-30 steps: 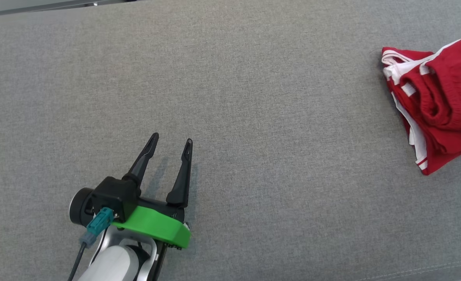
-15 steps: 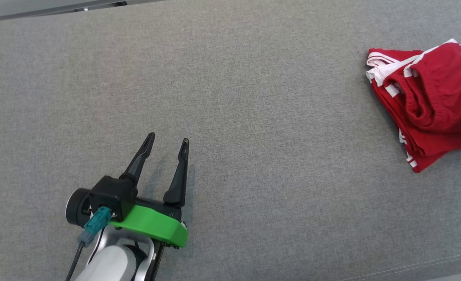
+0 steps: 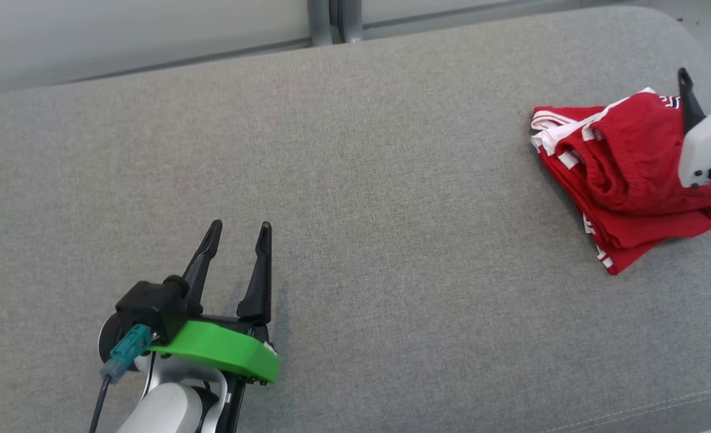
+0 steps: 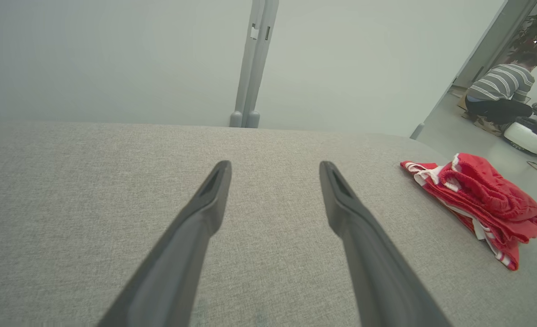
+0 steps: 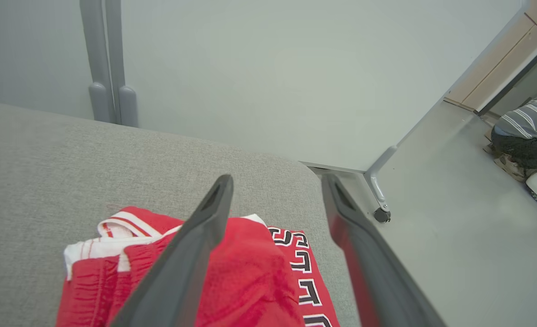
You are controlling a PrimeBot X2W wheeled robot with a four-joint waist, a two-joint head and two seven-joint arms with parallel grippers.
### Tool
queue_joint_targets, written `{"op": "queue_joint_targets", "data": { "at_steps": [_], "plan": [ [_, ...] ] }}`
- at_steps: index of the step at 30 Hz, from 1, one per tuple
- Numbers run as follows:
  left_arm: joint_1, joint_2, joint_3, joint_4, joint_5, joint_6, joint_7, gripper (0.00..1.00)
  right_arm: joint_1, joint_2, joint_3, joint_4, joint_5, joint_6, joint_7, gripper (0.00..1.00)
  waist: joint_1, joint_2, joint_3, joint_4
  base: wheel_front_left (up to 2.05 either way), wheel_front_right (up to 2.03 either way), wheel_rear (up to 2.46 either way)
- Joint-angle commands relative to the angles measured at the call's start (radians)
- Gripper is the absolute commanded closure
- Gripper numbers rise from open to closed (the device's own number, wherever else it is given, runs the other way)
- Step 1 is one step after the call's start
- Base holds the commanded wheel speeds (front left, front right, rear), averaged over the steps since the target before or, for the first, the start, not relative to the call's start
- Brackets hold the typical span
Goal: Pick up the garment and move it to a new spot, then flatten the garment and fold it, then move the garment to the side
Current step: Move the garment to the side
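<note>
**Folded red garment lies at the couch's right end, both claws open and empty**

At the lower left of the head view, the left gripper [image 3: 240, 225] hangs over the grey couch cushion [image 3: 391, 180]. Its two dark fingers are spread apart and point away from the robot. Only bare fabric shows between them, and the left wrist view confirms this. A green collar [image 3: 217, 358] sits behind the fingers, with a teal plug [image 3: 126, 349] at its side. Beyond the cushion's far edge stands a pale wall panel with a grey post [image 3: 328, 21].

The middle of the cushion is plain grey cloth.

Towards the right end lies the garment [image 3: 620, 174], red with white trim. It is bunched in a rough fold near the cushion's rounded corner, well apart from the left gripper. Black-and-white lettering shows on its far right part in the right wrist view.

The right gripper [image 5: 278, 179] is above the garment's right side with its fingers wide apart. One finger crosses the red cloth in its own view, and the gap between the fingers holds nothing. Whether any fingertip touches the fabric cannot be told.

Farther right, a person in a striped top [image 5: 529, 127] crouches on the floor beyond the couch.
</note>
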Motion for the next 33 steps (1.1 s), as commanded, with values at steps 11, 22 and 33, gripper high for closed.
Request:
{"op": "queue_joint_targets", "data": {
  "at_steps": [11, 22, 33],
  "plan": [
    [0.091, -0.012, 0.076, 0.080, -0.077, -0.007, -0.069, 0.00, 0.119, 0.044, 0.081, -0.169, 0.169, -0.001, -0.004, 0.00, 0.0000, 0.0040, -0.169, 0.016, 0.00, 0.00, 0.00],
    [0.187, -0.024, 0.154, 0.127, -0.082, 0.013, -0.101, 0.00, 0.378, 0.133, -0.023, -0.395, 0.209, -0.001, 0.005, 0.00, 0.0000, 0.0040, -0.252, 0.059, 0.00, 0.00, 0.00],
    [0.257, -0.008, 0.179, 0.126, -0.028, 0.027, -0.106, 0.00, 0.661, 0.321, -0.146, -0.721, 0.025, -0.001, 0.090, 0.00, 0.0000, 0.0040, -0.270, 0.081, 0.00, 0.00, 0.00]
  ]
}}
